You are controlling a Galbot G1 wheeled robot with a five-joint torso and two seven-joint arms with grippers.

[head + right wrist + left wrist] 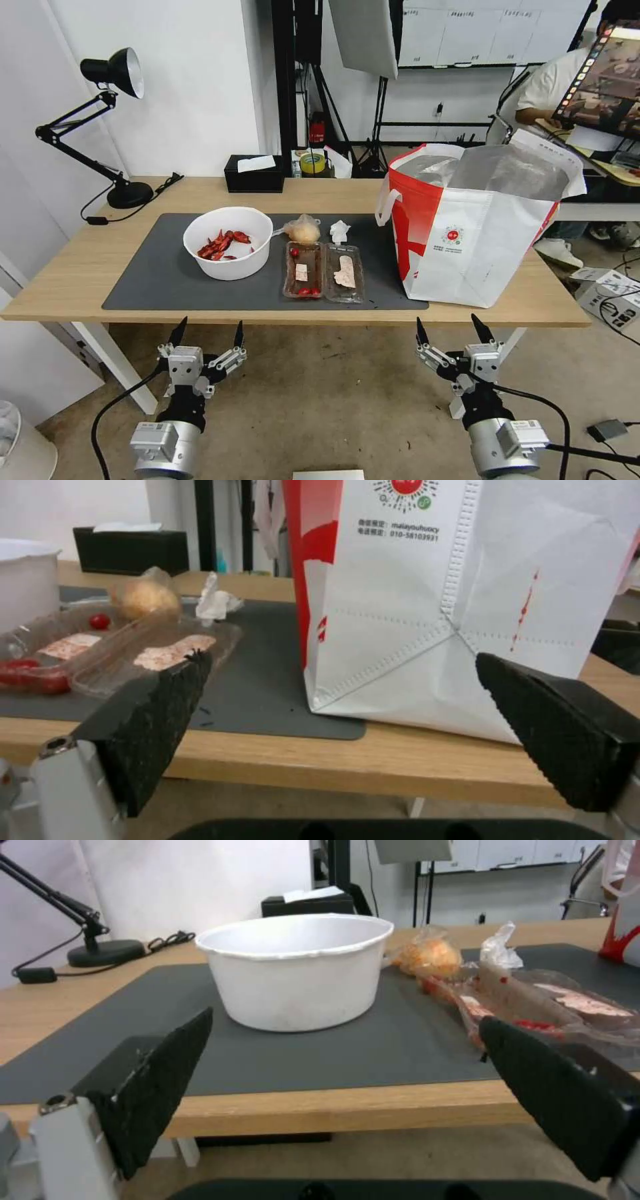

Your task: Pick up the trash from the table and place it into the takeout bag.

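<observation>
The trash lies on the dark mat of the table [80, 280]: a white bowl [229, 242] [297, 971] holding red shells, an opened clear hinged tray [324, 271] [540, 1005] [120, 652] with red scraps, a small clear bag of yellowish stuff [302, 230] [427, 956] [141, 599], and a crumpled white tissue [339, 231] [215, 600]. The takeout bag [477, 223] [460, 605] stands open at the right end. My left gripper [207, 329] [343, 1032] hangs open in front of the table, above its height, facing the bowl. My right gripper [452, 327] [343, 675] is open in front of the edge, above table height, facing the bag.
A black tissue box [254, 173] sits at the table's back edge, and a tape roll is behind the table. A black desk lamp [113, 127] stands at the back left with its cable on the wood. A person sits at another desk behind the bag.
</observation>
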